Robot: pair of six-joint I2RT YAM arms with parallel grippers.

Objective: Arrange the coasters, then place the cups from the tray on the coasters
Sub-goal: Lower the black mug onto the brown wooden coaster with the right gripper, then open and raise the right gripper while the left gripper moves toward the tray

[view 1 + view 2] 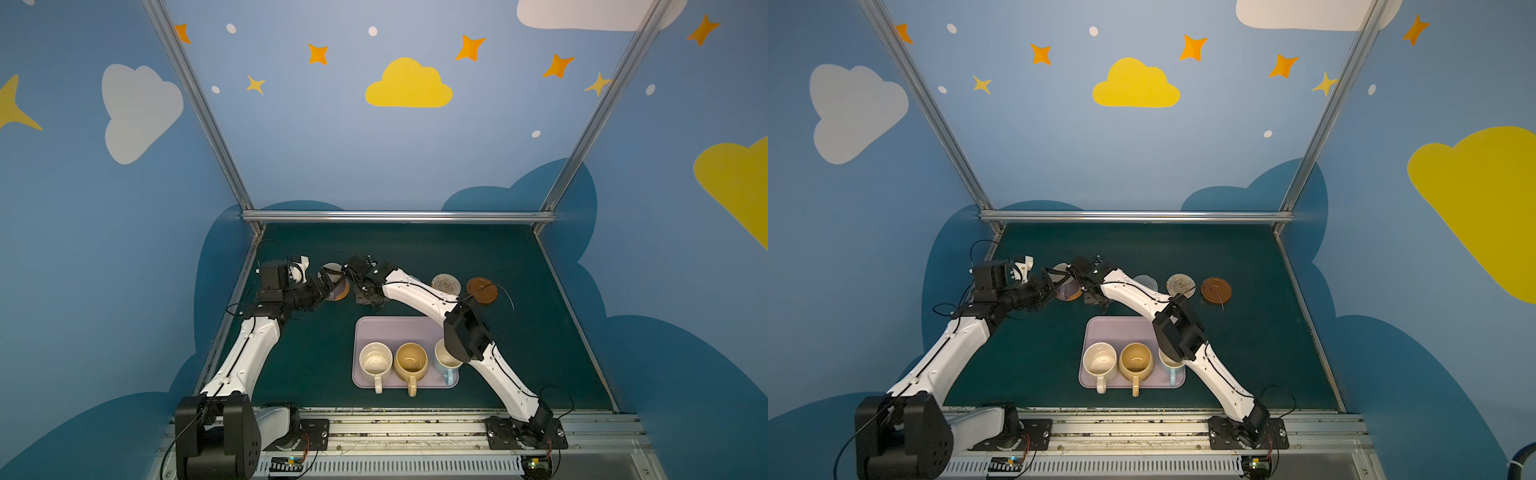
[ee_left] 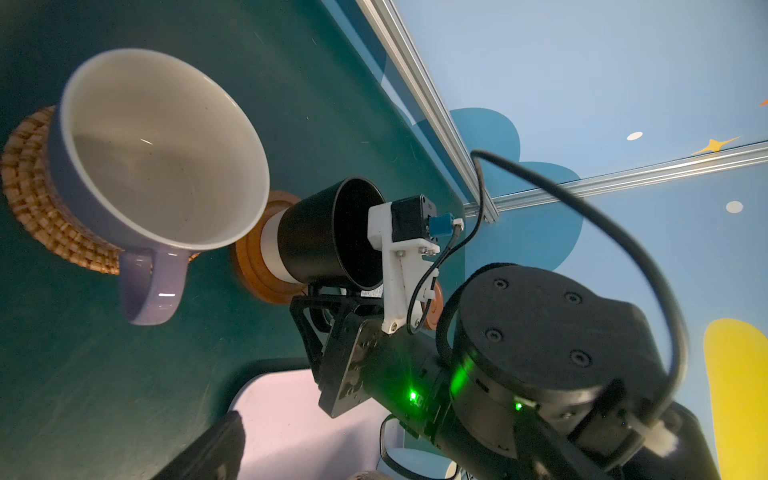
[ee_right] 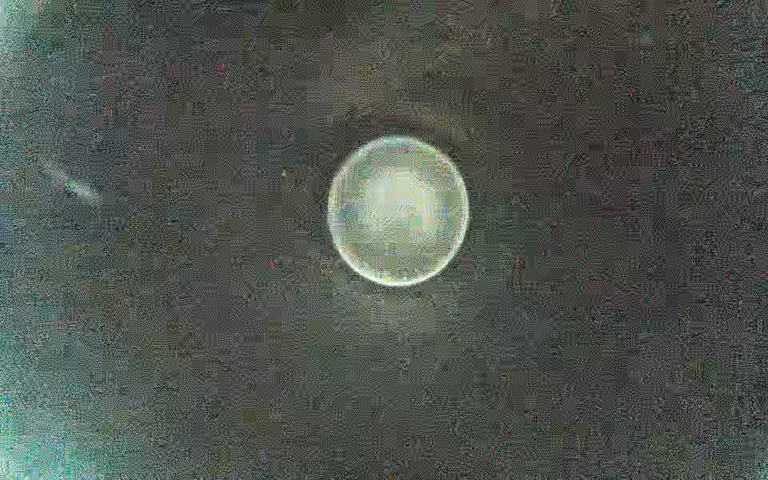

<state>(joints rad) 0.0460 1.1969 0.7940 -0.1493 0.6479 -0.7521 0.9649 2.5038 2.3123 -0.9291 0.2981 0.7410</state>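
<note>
The left end effector (image 1: 328,281) stands open beside the lavender mug (image 2: 158,145) on the far-left rattan coaster (image 2: 37,199). The right end effector (image 1: 365,293) is at the black mug (image 2: 316,237) on a brown coaster (image 2: 257,266); its grip cannot be told.

Five cups are in sight: one cream cup (image 1: 376,360), one mustard cup (image 1: 411,360), one light blue cup (image 1: 448,371), one lavender cup (image 2: 162,149) and one black cup (image 2: 328,237). There are five coasters too: one rattan coaster (image 2: 29,183), one grey woven coaster (image 1: 1148,282), one beige woven coaster (image 1: 445,284) and two brown wooden ones, the brown coaster under the black cup (image 2: 253,266) and the bare brown coaster (image 1: 481,291). There is a single lilac tray (image 1: 399,328), and two robot arms, the left arm (image 1: 249,349) and the right arm (image 1: 419,293).
</note>
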